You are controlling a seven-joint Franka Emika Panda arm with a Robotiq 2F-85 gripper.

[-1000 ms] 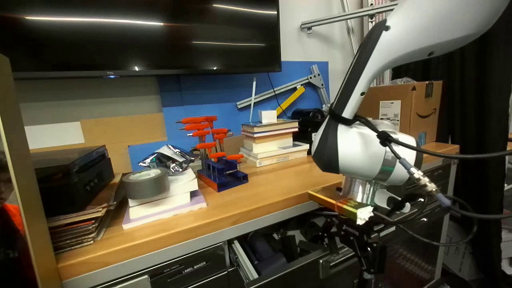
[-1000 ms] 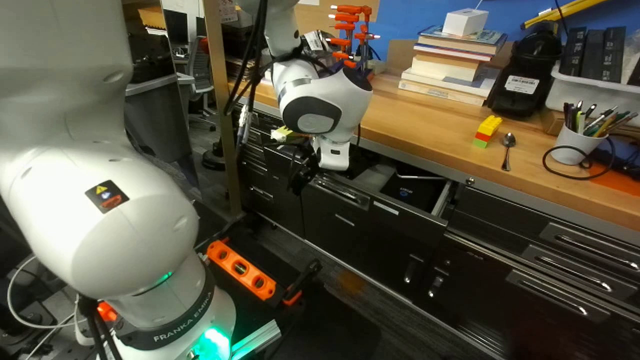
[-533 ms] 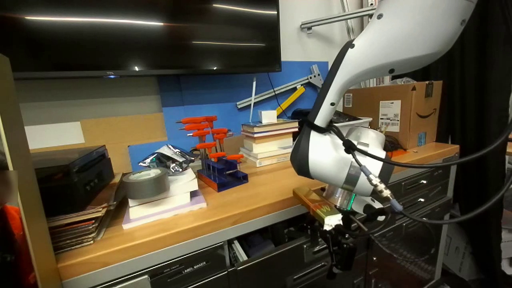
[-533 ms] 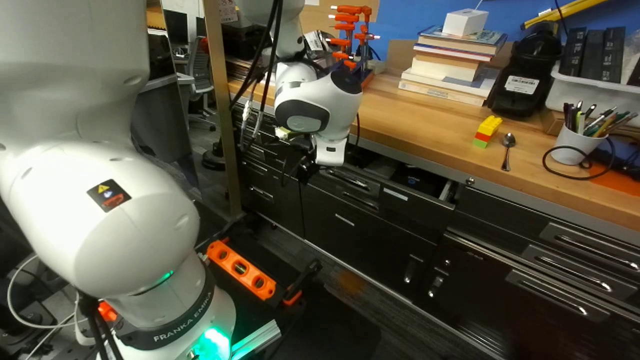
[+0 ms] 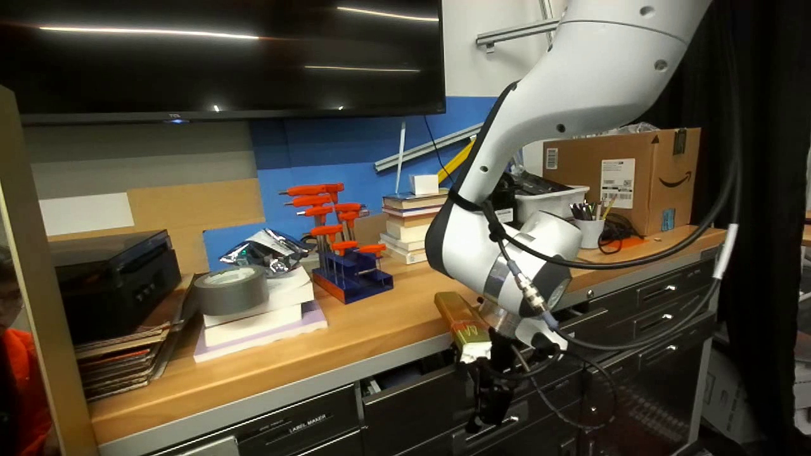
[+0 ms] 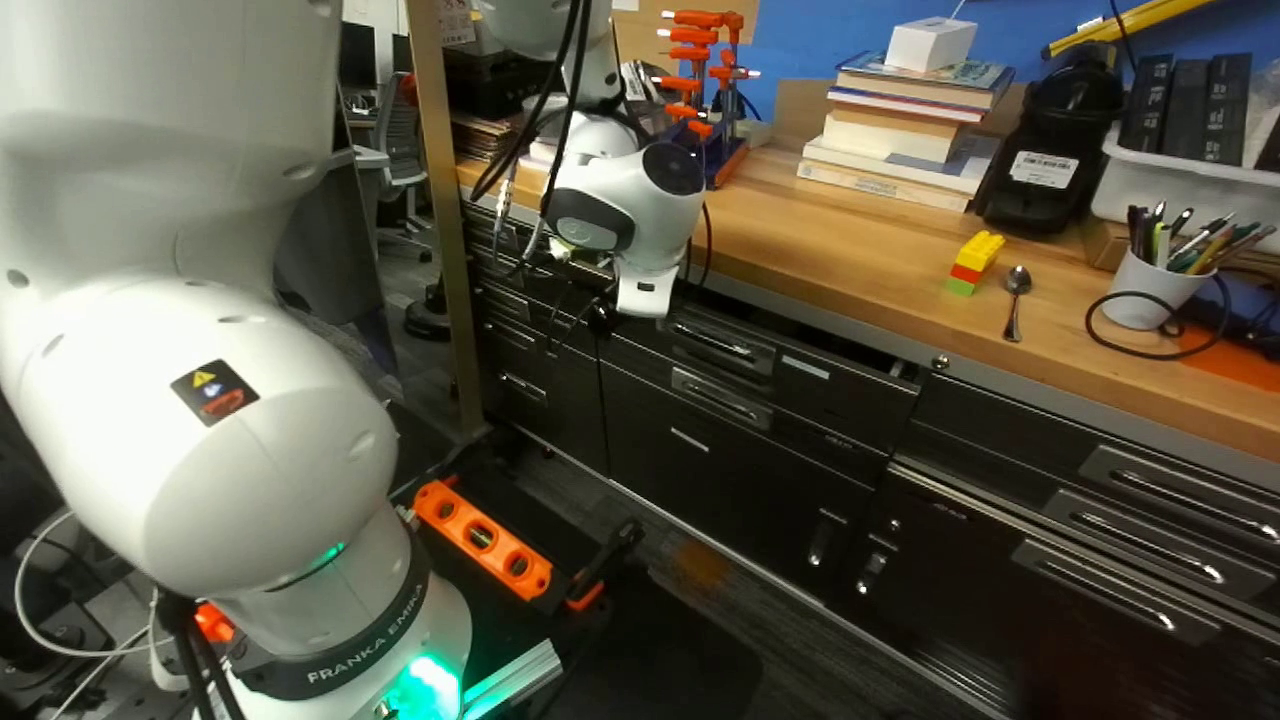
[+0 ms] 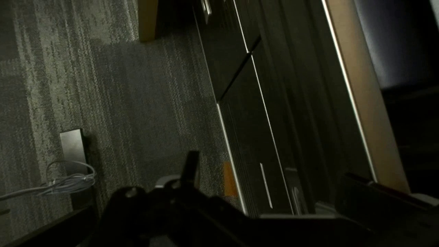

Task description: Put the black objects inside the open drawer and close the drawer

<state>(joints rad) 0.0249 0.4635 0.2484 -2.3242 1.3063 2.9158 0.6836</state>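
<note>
The drawer (image 5: 412, 405) stands a little way out, a narrow gap left under the worktop. In an exterior view the drawer's front (image 6: 845, 405) shows its silver handle (image 6: 722, 338). Before that front, my gripper (image 5: 486, 415) points downward; whether it touches the metal I cannot tell. In the wrist view the gripper (image 7: 274, 175) has its jaws wide apart, with nothing held between them. The black objects are out of view; through the gap only dark, indistinct shapes show.
The wooden worktop (image 6: 800, 240) carries a book stack (image 6: 895, 140), a toy block tower (image 6: 972, 262), a spoon (image 6: 1015, 300) and a pen cup (image 6: 1150, 285). An orange-handled tool rack (image 5: 348, 272) stands at the back. Cables loop from the wrist. An orange level (image 6: 482, 538) lies near the base.
The drawer has slid inward and its gap has narrowed. My gripper has moved with it toward the cabinet, further left in an exterior view. Its jaws have stayed apart.
</note>
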